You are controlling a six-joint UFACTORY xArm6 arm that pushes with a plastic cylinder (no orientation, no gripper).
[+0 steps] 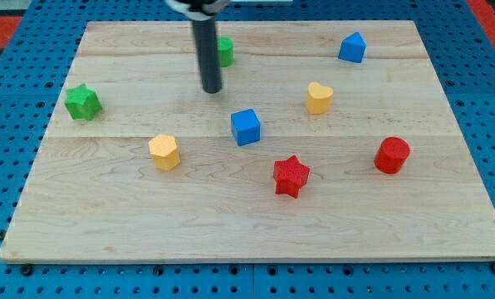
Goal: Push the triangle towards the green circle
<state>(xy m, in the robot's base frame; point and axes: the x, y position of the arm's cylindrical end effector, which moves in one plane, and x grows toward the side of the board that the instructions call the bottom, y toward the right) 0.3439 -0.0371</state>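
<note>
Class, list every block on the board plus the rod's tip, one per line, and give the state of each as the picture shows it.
my tip: on the board, just left of the green circle
green circle: partly hidden behind the rod
blue triangle: untouched, top right
green star: alone, left edge
blue cube: untouched, centre
yellow heart: untouched
yellow hexagon: untouched
red star: untouched
red cylinder: untouched

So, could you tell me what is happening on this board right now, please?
My tip rests on the wooden board, just below and left of the green circle, which the rod partly hides. The blue triangle I am meant to push sits far off at the view's top right, with nothing touching it. The blue cube, yellow heart, yellow hexagon, red star, red cylinder and green star lie scattered around.
</note>
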